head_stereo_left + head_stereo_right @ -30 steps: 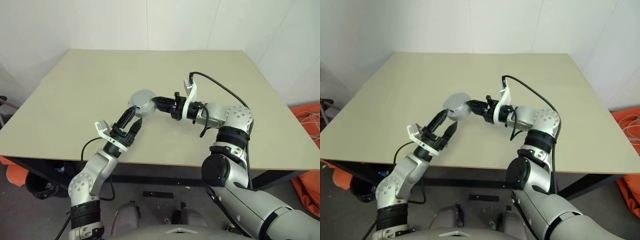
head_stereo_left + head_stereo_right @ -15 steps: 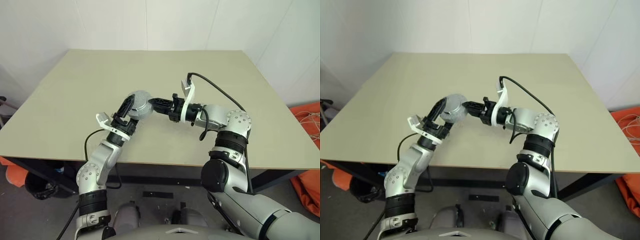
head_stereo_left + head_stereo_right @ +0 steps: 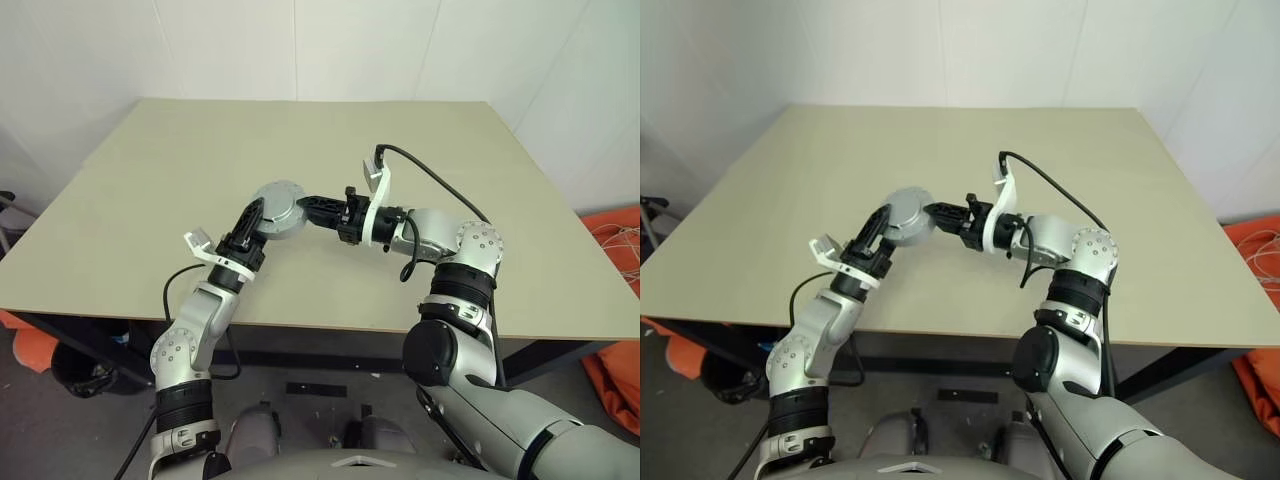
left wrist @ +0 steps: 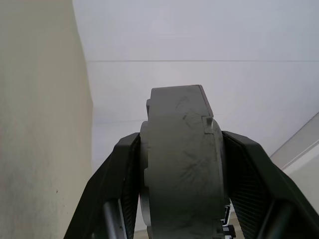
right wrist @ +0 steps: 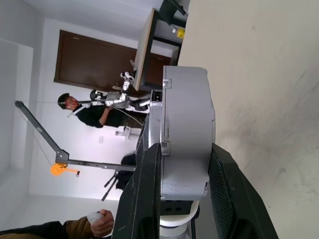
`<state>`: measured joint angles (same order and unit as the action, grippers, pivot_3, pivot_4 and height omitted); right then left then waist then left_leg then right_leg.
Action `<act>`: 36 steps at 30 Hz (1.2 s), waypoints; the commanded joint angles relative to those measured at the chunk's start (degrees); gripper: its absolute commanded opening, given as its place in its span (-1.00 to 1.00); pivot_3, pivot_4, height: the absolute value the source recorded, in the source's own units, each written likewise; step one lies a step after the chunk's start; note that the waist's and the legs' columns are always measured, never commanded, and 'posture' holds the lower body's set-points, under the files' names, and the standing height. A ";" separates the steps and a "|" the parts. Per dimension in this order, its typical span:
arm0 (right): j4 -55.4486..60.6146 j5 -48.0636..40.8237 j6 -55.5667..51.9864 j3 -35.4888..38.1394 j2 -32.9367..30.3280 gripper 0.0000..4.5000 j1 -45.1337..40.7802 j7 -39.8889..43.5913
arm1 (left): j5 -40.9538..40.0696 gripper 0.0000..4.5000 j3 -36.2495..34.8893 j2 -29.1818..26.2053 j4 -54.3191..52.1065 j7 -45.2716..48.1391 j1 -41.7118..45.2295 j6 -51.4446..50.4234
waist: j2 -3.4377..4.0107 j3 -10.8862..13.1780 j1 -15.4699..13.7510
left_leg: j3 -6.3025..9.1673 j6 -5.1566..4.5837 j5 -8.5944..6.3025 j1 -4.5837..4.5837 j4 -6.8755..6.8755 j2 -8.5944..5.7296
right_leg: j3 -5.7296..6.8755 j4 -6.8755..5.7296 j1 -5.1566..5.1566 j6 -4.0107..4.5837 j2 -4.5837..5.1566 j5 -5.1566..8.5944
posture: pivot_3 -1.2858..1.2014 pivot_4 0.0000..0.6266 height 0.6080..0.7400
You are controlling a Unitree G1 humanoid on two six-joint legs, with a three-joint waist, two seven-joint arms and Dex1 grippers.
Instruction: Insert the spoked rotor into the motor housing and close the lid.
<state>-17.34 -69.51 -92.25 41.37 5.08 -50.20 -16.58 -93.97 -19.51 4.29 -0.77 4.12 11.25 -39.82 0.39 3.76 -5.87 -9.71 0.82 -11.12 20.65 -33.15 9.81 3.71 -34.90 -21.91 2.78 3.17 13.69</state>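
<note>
Head view: both tools (image 3: pixel 262 210) (image 3: pixel 310 204) pinch motor housing (image 3: pixel 279 209) above table (image 3: pixel 150 190)

Right gripper (image 5: pixel 182 164) clamps a thick grey round assembly, the motor housing (image 5: pixel 187 124), edge-on between its two black fingers (image 5: pixel 149 194), one finger on each flat face. Housing rim shows small notches and scuffs. Beige table (image 5: pixel 264 99) surface runs alongside it. Beyond: white room, dark brown door (image 5: pixel 94 64), a person in dark clothes (image 5: pixel 87 112), a metal stand with an orange fitting (image 5: pixel 60 168), a hand (image 5: pixel 97 221) at the frame edge.
</note>
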 commanded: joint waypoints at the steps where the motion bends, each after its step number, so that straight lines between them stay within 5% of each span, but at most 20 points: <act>1: 2.04 -4.74 -0.23 -0.06 0.54 -0.50 -1.04 0.22 | -0.62 -0.08 1.05 -0.33 -1.83 -0.22 1.19 -0.95 | 0.00 0.00 0.00 | 0.00 0.00 0.00 0.00 0.00 0.00 | 0.00 0.00 0.00 0.00 0.00 0.00 | 0.03 -1.00 1.00; 17: 3.15 -6.90 3.74 -1.85 -0.19 -0.50 2.88 -1.65 | -1.64 -0.08 0.11 -0.94 -2.02 1.55 -0.82 -1.14 | -0.01 0.00 -0.02 | 0.01 0.00 0.00 0.02 -0.04 0.00 | 0.00 -0.01 0.00 -0.05 0.00 0.01 | 0.03 -1.00 1.00; 27: 3.10 -8.72 7.53 -5.50 -2.62 0.99 4.20 -2.76 | -0.50 -0.08 -0.25 -0.86 -0.90 2.63 -0.57 -0.65 | -0.01 -0.01 -0.03 | 0.02 0.00 0.00 0.03 -0.13 0.00 | 0.00 -0.01 0.03 -0.16 0.01 -0.02 | 0.03 -1.00 1.00; 36: 2.06 -4.00 13.79 -8.70 -6.10 1.00 6.83 -2.61 | 4.31 -0.08 -2.71 -0.11 -3.42 1.64 -1.12 5.88 | -0.02 -0.01 0.00 | 0.03 0.00 0.00 0.06 -0.16 -0.01 | 0.00 0.00 0.05 -0.18 0.02 -0.03 | 0.03 -1.00 1.00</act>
<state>-16.70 -73.27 -79.25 33.37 -0.72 -43.07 -20.05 -89.97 -21.29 3.95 -0.01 4.88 8.93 -35.86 0.37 3.75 -5.87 -9.67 0.82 -11.12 20.71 -33.32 9.81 3.71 -34.90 -21.86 2.59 3.19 13.66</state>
